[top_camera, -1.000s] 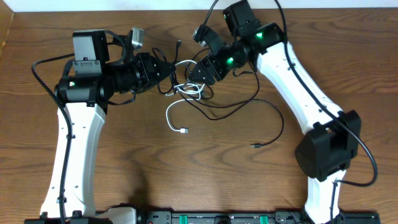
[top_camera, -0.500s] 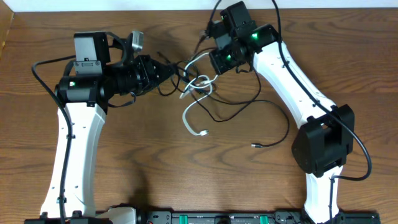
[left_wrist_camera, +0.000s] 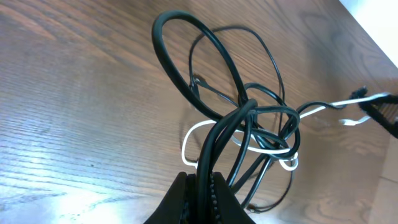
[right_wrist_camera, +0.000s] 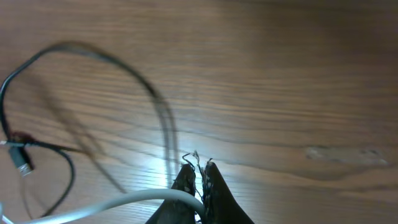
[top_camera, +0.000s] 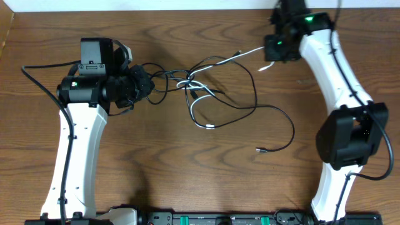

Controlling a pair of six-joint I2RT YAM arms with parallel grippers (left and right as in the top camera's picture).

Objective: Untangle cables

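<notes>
The cables [top_camera: 200, 87] form a loose knot of black cords and one white cord [top_camera: 228, 59] between the two arms. My left gripper [top_camera: 149, 84] is shut on a bundle of black cords [left_wrist_camera: 230, 124], which fan out into loops just beyond the jaws [left_wrist_camera: 200, 183]. At the far right, my right gripper [top_camera: 269, 51] is shut on the white cord [right_wrist_camera: 124, 202], which runs taut from the knot up to its fingertips [right_wrist_camera: 199, 171]. One black cord trails to a small plug [top_camera: 259, 150]. A white plug end [top_camera: 209, 127] lies below the knot.
The brown wooden table [top_camera: 156, 162] carries both white arms. The right arm's base [top_camera: 282, 218] stands at the right and the left arm's column [top_camera: 75, 150] at the left. A rail [top_camera: 219, 219] runs along the front edge.
My right gripper shut on the white cord and pulled it up and to the right, stretching the knot out. My left gripper drew back slightly left, still gripping the black cords.
</notes>
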